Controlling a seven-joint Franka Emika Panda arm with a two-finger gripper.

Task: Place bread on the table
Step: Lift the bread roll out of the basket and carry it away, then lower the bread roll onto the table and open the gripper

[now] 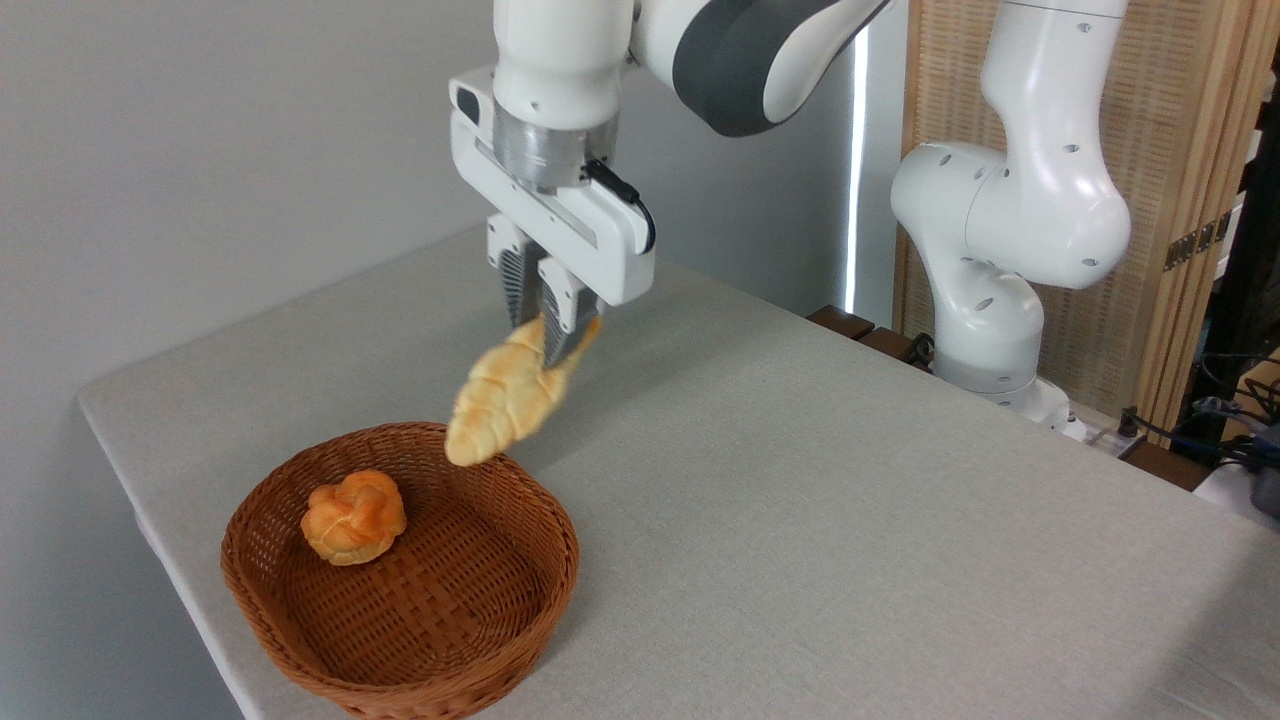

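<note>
The bread (505, 400), a long pale golden braided loaf, hangs in the air tilted down to the left. Its lower tip is over the far rim of the wicker basket. My gripper (541, 338) is shut on the loaf's upper end, pointing down at a slant from above. The light grey table (800, 520) lies well below the loaf, which touches neither the table nor the basket.
A brown wicker basket (545, 590) stands near the table's front left corner with a small round orange bun (354, 517) inside. The arm's white base (1000, 300) stands at the far right edge. Cables (1230, 430) lie at the right.
</note>
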